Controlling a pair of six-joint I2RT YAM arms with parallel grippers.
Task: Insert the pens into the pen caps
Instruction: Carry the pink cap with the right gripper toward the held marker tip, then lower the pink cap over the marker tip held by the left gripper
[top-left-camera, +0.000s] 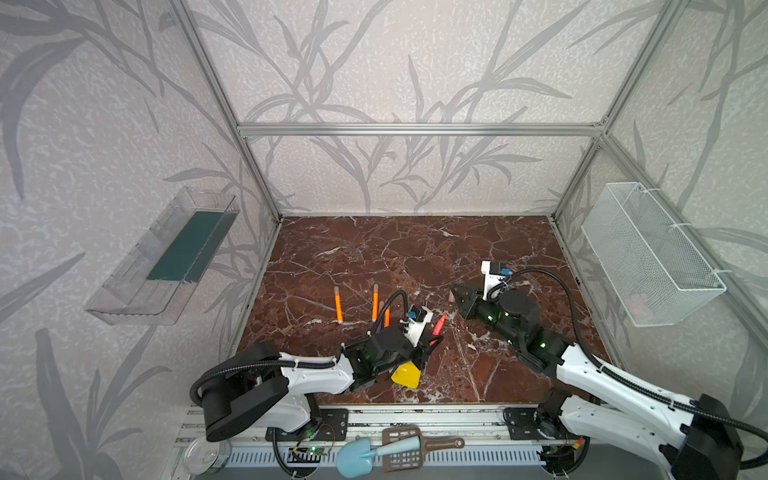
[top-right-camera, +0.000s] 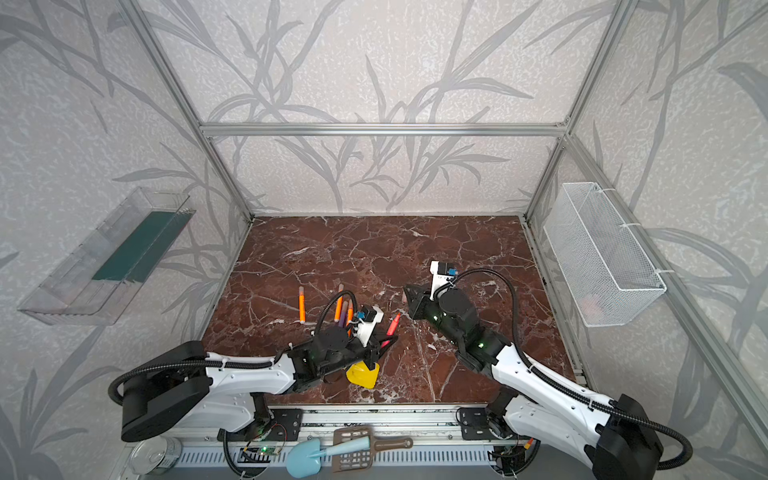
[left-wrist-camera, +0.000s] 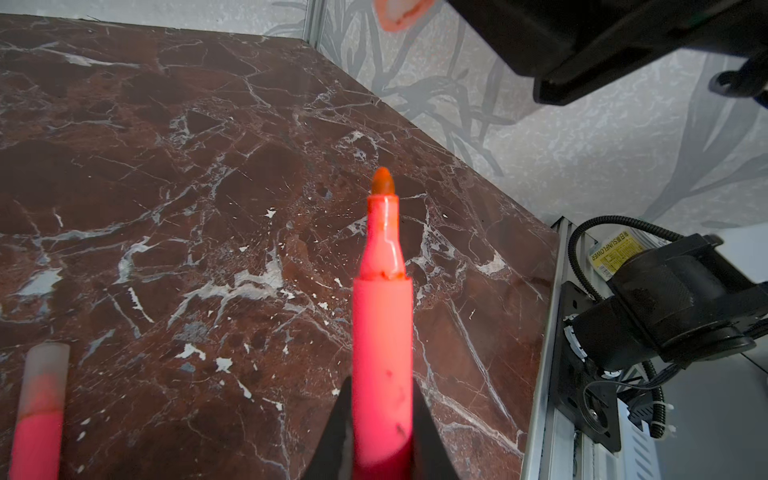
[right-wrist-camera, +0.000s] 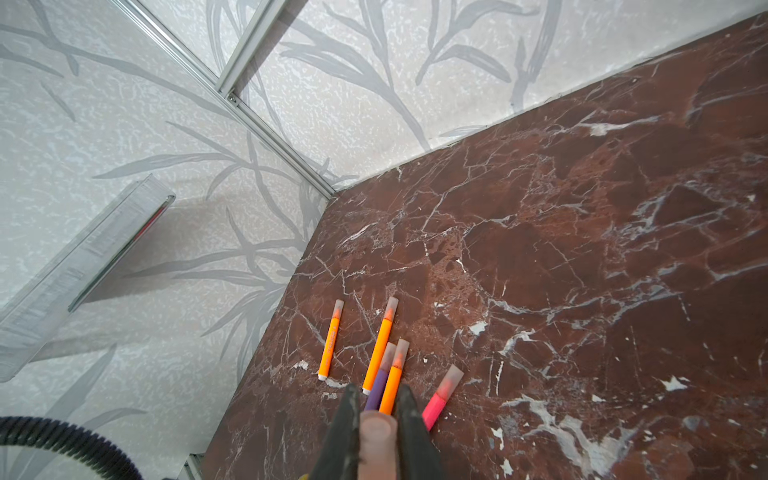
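On the brown marble tabletop (top-left-camera: 395, 249), furthest left, an orange pen (top-left-camera: 337, 305) lies alone, capped, with the cap toward the far side. Right of it a second orange pen (right-wrist-camera: 380, 345), a purple pen (right-wrist-camera: 379, 384) and a third orange pen (right-wrist-camera: 395, 378) lie bunched side by side, all capped. A capped red-pink pen (right-wrist-camera: 442, 395) lies just beside them. My left gripper (left-wrist-camera: 382, 382) pinches the barrel of an uncapped red-pink pen (left-wrist-camera: 382, 311), raised off the table, bare tip aimed far and right. Further right, apart from that tip, my right gripper (right-wrist-camera: 377, 399) is clamped on a translucent pen cap (right-wrist-camera: 376, 436). A yellow toy shovel (top-left-camera: 406, 374) sits near, under my left wrist.
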